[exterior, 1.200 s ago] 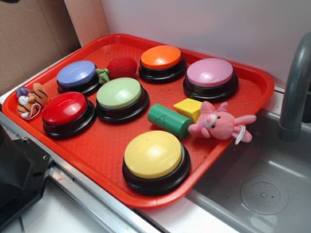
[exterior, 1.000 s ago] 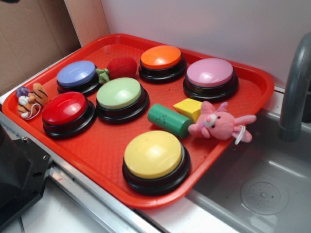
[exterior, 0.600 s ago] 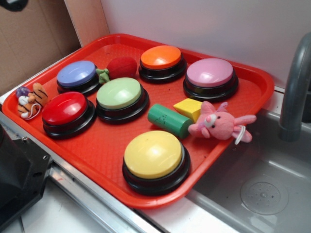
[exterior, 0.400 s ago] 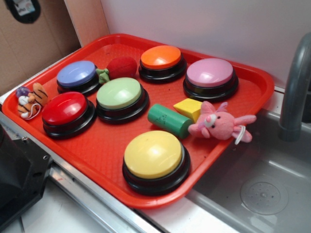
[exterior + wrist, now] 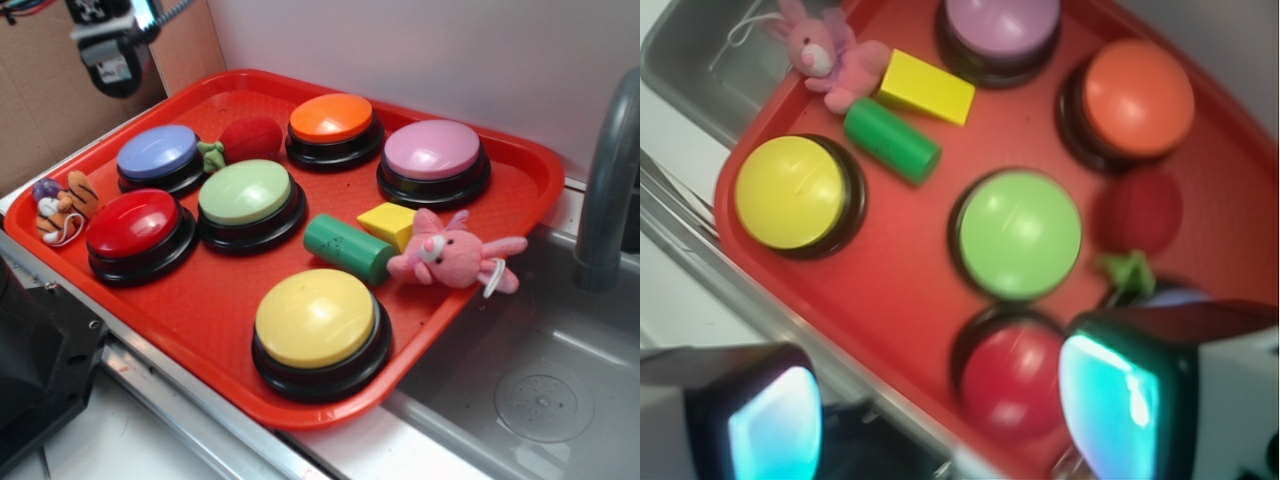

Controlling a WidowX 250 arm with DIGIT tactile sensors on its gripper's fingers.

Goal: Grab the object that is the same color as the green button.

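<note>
The object (image 5: pixel 349 248), a dark-green cylinder block, lies on its side on the red tray (image 5: pixel 215 300), right of the green button (image 5: pixel 245 193) and touching the near-left edge of the yellow wedge block (image 5: pixel 388 222); nothing grips it. The tray fills most of the exterior view and overhangs the grey sink (image 5: pixel 540 390) at its right, where a grey faucet (image 5: pixel 605 190) rises. Six dome buttons with black bases sit on the tray: the yellow button (image 5: pixel 316 318) nearest, the pink button (image 5: pixel 432 150) far right, the orange button (image 5: pixel 331 118) far centre, the green button in the middle, the red button (image 5: pixel 132 223) near left and the blue button (image 5: pixel 157 152) far left. The gripper (image 5: pixel 108 45) hangs above the tray's far-left corner, well apart from the cylinder; in the wrist view its two fingers (image 5: pixel 1120 400) stand wide apart with nothing between them. A pink plush rabbit (image 5: pixel 452 254) lies against the right of the wedge and the cylinder's end. A red plush with green leaves (image 5: pixel 245 139) rests between the blue and orange buttons. A small tiger plush (image 5: pixel 62 208) sits at the tray's left edge.
</note>
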